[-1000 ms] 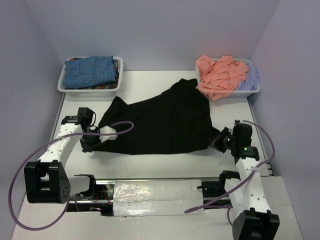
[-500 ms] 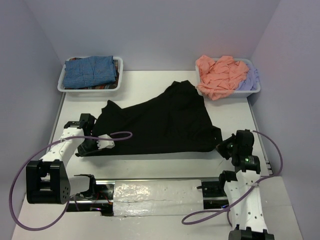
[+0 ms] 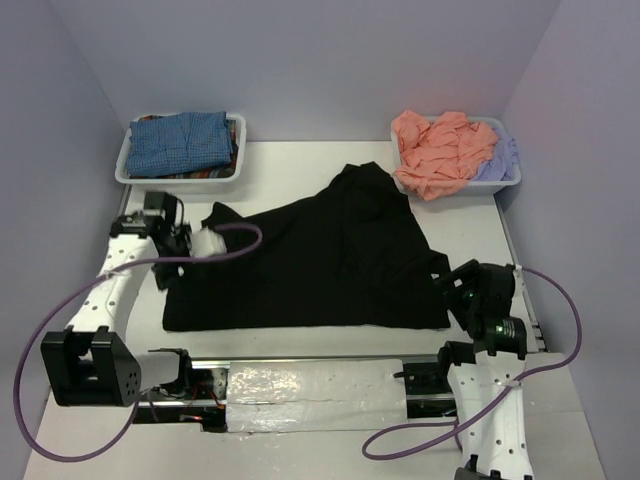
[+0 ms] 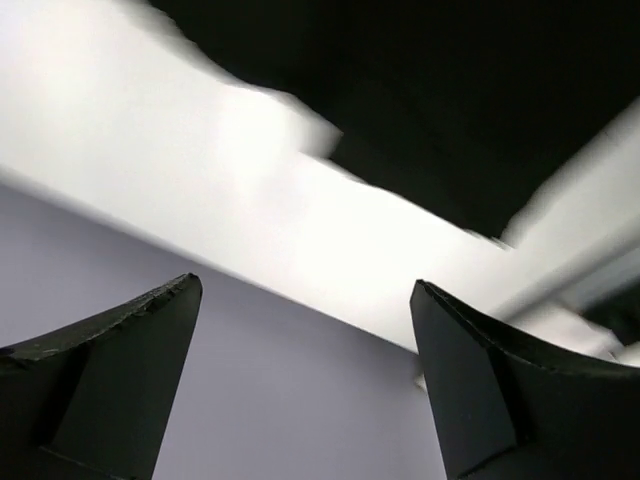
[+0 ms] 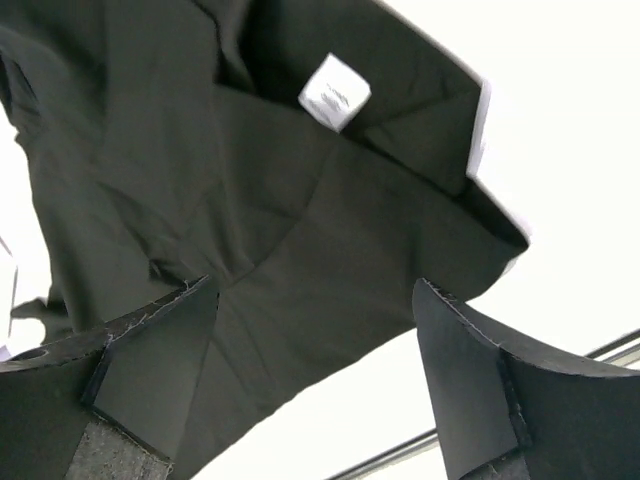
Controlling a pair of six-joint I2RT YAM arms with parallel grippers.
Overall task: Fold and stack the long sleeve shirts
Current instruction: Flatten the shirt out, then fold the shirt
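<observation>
A large black long sleeve shirt lies spread on the white table, its near hem close to the front edge. My left gripper hovers by the shirt's left edge, open, with nothing between its fingers. In the left wrist view the left gripper frames only wall and table, with the black shirt beyond. My right gripper stands open at the shirt's right edge. In the right wrist view the right gripper is above the black shirt, which shows a white label.
A white bin at the back left holds a folded blue-checked shirt. At the back right another white bin holds a crumpled salmon-pink shirt and a pale lavender one. A metal rail runs along the front edge.
Both grippers were shut on the black shirt's near corners and dragged it toward the front. They have now opened and let go, and the left gripper has drawn back from the corner.
</observation>
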